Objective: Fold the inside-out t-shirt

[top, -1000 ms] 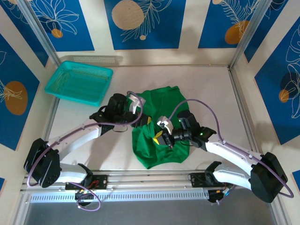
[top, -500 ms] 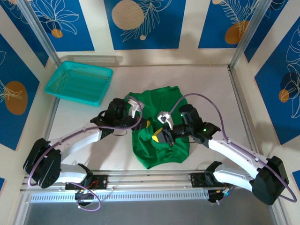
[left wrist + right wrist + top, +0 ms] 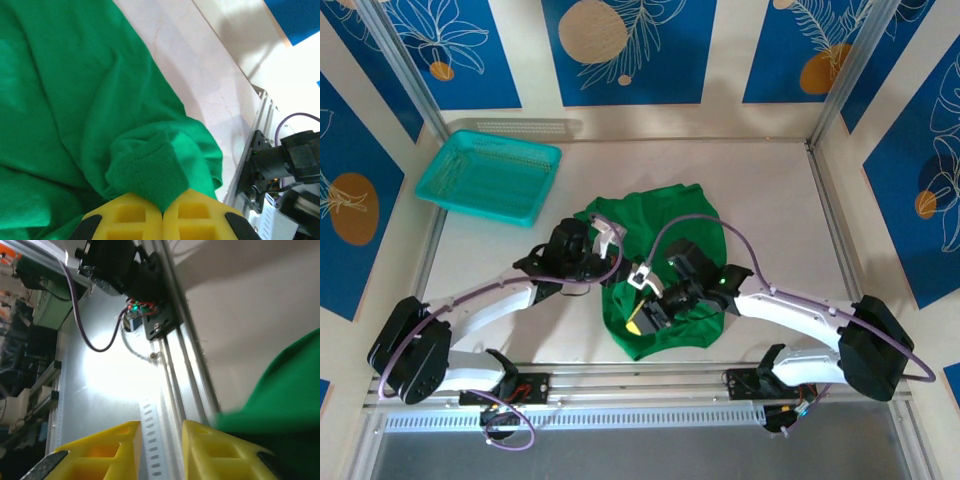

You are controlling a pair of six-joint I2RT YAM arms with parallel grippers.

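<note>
The bright green inside-out t-shirt [image 3: 665, 225] lies crumpled in the middle of the table. My left gripper [image 3: 618, 255] is at the shirt's left edge, shut on a thick folded edge of the t-shirt [image 3: 150, 175]. The yellow fingers [image 3: 135, 217] meet with the cloth pinched between them [image 3: 162, 216]. My right gripper [image 3: 638, 322] hovers over the shirt's near-left part, tilted toward the table's front edge. Its yellow fingers [image 3: 105, 450] stand apart with nothing in the gap [image 3: 160, 452]. Green cloth [image 3: 290, 390] lies just to the right of them.
A teal mesh basket [image 3: 470, 205] sits at the back left. The metal rail [image 3: 640, 378] with both arm bases runs along the near edge, close under the right gripper, seen as the rail [image 3: 185, 355]. Frame posts border the left and right sides.
My right gripper has opened and swung left and toward the near edge of the shirt. The left gripper has stayed shut on the cloth, hardly moving.
</note>
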